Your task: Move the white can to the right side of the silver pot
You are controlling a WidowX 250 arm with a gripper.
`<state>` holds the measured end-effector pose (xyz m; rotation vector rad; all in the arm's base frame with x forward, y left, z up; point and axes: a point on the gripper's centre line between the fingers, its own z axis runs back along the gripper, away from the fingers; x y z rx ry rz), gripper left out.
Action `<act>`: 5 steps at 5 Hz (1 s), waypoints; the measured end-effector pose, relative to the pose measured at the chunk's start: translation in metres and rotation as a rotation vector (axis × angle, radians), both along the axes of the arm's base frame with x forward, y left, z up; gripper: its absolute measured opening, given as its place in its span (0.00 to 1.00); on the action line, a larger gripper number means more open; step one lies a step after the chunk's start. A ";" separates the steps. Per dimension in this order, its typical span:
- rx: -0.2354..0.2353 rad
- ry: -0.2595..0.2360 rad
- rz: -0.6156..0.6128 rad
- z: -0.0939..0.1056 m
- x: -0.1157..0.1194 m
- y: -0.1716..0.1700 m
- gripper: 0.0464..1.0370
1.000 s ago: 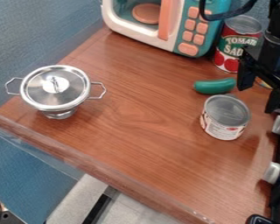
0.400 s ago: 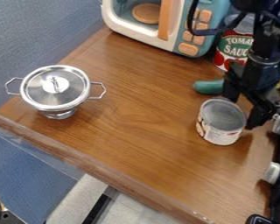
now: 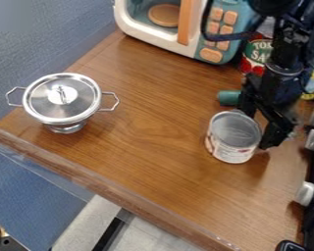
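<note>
Where the black two-finger gripper hangs down right of centre, the short cylindrical can with a white label and grey metal top is upright on the brown wood-grain table. Gripper is at the can's upper-right side, fingers apart, one by the top rim, the other along the right side. Contact looks likely, but the dark fingers and slanted view make a firm grip hard to confirm. Arm comes in from the upper right.

Can is already on the right of the round silver metal pot, well apart from it, with a wide stretch of table between. Pot is upright near the table's left corner, lid on, a wire loop handle out each side, narrower metal base below.

Just above the can in the view: a green rounded toy piece, partly hidden behind the gripper. Past that, a tall red-and-green tomato can, partly covered by the arm. Left of the tall can, at the top, sits the teal-and-cream toy microwave, orange buttons and handle, with an orange round plate inside. White knobs run down the right edge, on a black unit.
</note>
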<state>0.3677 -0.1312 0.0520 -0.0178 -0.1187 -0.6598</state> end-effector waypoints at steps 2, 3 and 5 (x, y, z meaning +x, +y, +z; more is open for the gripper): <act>0.018 0.008 -0.046 0.008 -0.020 0.018 0.96; 0.041 0.033 -0.033 0.002 -0.028 0.040 0.96; 0.058 0.088 0.009 -0.008 -0.049 0.065 0.96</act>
